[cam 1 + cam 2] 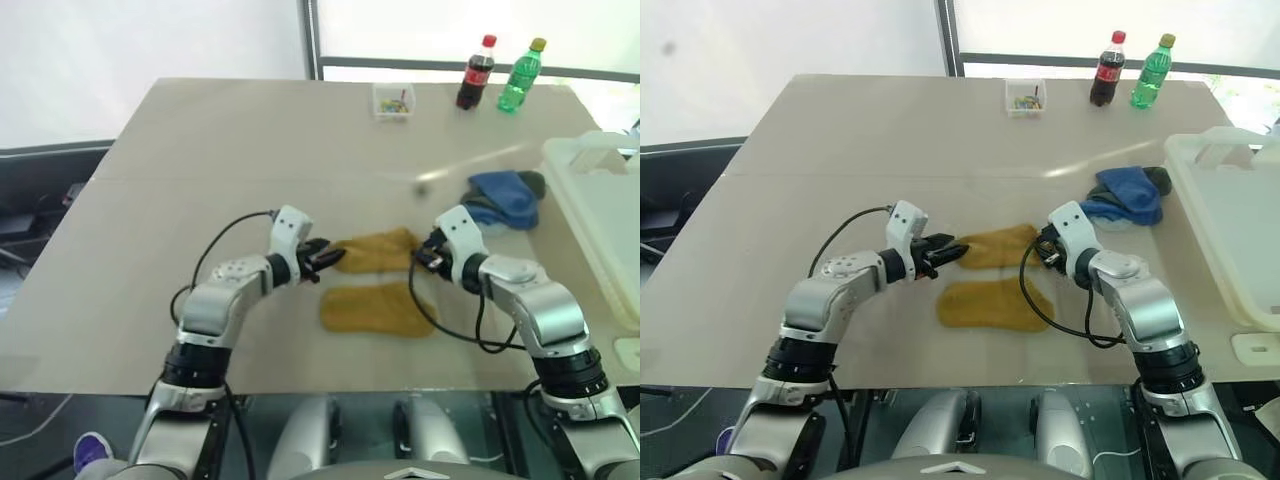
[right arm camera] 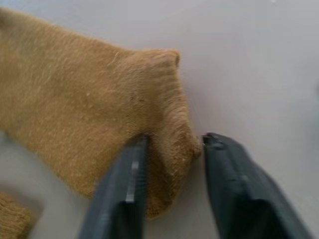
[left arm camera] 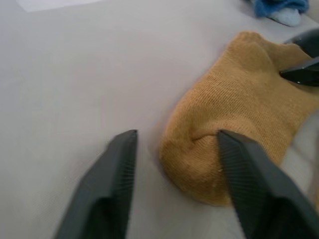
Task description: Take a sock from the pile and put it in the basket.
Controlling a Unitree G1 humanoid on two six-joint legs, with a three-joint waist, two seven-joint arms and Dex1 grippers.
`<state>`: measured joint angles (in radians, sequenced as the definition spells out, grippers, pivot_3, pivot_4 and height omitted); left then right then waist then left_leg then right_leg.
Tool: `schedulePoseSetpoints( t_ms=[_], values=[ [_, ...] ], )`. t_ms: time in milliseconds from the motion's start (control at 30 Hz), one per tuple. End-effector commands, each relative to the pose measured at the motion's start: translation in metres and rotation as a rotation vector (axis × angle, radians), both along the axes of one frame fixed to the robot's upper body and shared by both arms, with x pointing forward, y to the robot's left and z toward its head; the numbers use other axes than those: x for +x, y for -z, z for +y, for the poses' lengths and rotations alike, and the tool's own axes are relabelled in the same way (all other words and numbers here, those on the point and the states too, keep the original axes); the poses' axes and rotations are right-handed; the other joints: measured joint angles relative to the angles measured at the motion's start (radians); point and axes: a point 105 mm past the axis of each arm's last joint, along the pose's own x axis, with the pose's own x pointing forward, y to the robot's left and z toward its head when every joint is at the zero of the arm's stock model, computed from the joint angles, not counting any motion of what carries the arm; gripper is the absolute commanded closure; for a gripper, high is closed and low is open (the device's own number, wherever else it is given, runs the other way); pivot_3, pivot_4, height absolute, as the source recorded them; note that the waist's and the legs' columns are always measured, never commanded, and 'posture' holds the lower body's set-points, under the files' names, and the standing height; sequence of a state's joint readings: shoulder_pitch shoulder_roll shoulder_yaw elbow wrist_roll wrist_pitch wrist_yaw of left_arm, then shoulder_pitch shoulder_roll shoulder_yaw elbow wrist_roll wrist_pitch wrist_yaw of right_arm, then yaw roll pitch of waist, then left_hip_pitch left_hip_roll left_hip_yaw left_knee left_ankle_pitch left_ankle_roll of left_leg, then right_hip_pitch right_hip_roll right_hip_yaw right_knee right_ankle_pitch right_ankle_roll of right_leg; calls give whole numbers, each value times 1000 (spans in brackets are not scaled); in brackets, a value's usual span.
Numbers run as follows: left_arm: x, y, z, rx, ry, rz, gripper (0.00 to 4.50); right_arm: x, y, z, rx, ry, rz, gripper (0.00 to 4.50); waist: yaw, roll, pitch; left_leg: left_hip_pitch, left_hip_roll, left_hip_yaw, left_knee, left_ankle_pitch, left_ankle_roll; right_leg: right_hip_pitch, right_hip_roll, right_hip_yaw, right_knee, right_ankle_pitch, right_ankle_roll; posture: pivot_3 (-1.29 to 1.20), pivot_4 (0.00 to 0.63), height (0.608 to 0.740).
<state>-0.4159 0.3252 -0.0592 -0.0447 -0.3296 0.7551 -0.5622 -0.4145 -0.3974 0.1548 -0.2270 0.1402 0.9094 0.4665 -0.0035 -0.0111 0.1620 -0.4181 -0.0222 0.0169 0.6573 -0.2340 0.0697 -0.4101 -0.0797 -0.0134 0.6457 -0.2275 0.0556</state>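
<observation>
Upper sock [image 1: 378, 250]: mustard-yellow knit, flat on the surface [image 1: 200, 150] between the two end effectors; toe end toward the left one, cuff end toward the right one.
Lower sock [image 1: 375, 308]: same yellow, just beside the upper one on the near side, untouched.
Pile [image 1: 505, 198]: blue and dark socks heaped near the basket, well apart from the yellow pair.
Basket [image 1: 600, 200]: large white bin at the right edge of the surface, beyond the pile.
Left end effector [image 3: 177, 162]: fingers apart, one finger [image 3: 251, 184] pressing on the rounded toe, the other on bare surface beside it; nothing clamped yet.
Right end effector [image 2: 172, 162]: fingers straddling a bunched fold of the ribbed cuff, narrow gap, cloth between them; looks like a pinch on the cuff, though how firm cannot be told.
Handling: light, limp, fuzzy knit; likely to droop and dangle when lifted, unlikely to slip from ribbed fingers, nothing fragile.
Where to hold: cuff edge, where the rib is doubled and thick enough to fill the gap; the flat middle offers little to bite without pushing into the surface.
Risk: a shallow bite on a single layer could let the cloth slide out; a dangling toe could catch on the basket rim.
Other items: small clear box [image 1: 393, 101] and two bottles [image 1: 497, 73] at the far edge, out of the way.
</observation>
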Motion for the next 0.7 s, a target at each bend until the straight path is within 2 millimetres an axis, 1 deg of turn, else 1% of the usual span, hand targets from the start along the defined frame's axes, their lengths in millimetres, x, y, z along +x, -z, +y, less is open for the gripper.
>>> schedulePoseSetpoints(
  t_ms=[33,67,100,133,200,267,300,367,400,433,500,600,700],
  values=[
    [-1,7,-6,17,-1,16,4305,4,-5,-2,-18,-20,-33,4500,0,0,0,0,0,0,0,0,0,0,0,0,0,0,0,0,150,729],
    [1,5,-4,13,-2,5,4430,4,-7,-2,-16,-22,-40,4500,0,0,0,0,0,0,0,0,0,0,0,0,1,0,0,0,150,729],
    [3,-2,-3,1,6,-21,4430,4,-11,-4,4,-18,-45,4500,1,0,0,0,0,0,0,0,0,0,0,0,1,0,0,0,150,729],
    [4,-9,-3,-19,19,-47,4430,4,-16,-5,32,-13,-49,4500,0,0,0,0,0,0,0,0,0,0,0,1,1,0,0,0,150,729],
    [1,-29,-4,-87,87,-105,4430,2,-33,-6,101,-9,-75,4500,0,0,0,0,0,1,0,0,0,0,0,1,1,0,0,0,150,729],
    [-10,-49,-5,-139,180,-152,4430,-6,-53,-5,193,-30,-85,4500,0,0,0,0,0,1,0,0,0,-1,0,1,1,0,0,0,150,729],
    [-22,-59,-5,-191,247,-143,4430,-16,-64,-4,238,-60,-80,4500,0,0,1,-1,1,1,0,1,-1,-1,0,1,1,0,0,0,150,729],
    [-40,-71,-1,-245,335,-115,4430,-34,-75,-5,269,-105,-59,4500,-3,0,1,-3,2,0,0,1,-2,-3,-1,1,0,0,0,0,150,729],
    [-46,-75,1,-254,359,-101,4430,-42,-78,-6,269,-117,-46,4500,-3,0,1,-4,3,-1,0,1,-2,-3,-4,1,-1,0,0,0,150,729],
    [-49,-77,2,-254,368,-93,4430,-47,-79,-6,266,-121,-36,4500,-4,0,1,-4,3,-1,0,1,-2,-3,-4,0,-1,0,0,0,150,729],
    [-64,-78,7,-241,412,-50,4430,-62,-77,-9,250,-134,-5,4500,-5,0,1,-3,2,-2,0,0,-1,-2,-5,0,-3,0,0,0,150,729],
    [-85,-73,11,-216,439,-10,4430,-85,-64,-8,228,-143,48,4500,-6,0,1,-4,2,-2,-2,0,0,-2,-6,1,-3,0,-1,0,150,729],
    [-96,-61,12,-187,442,17,4430,-103,-48,-5,218,-132,89,4500,-2,0,1,-3,2,-2,-2,0,0,-2,-7,1,-3,0,-1,0,150,729]
  ],
)
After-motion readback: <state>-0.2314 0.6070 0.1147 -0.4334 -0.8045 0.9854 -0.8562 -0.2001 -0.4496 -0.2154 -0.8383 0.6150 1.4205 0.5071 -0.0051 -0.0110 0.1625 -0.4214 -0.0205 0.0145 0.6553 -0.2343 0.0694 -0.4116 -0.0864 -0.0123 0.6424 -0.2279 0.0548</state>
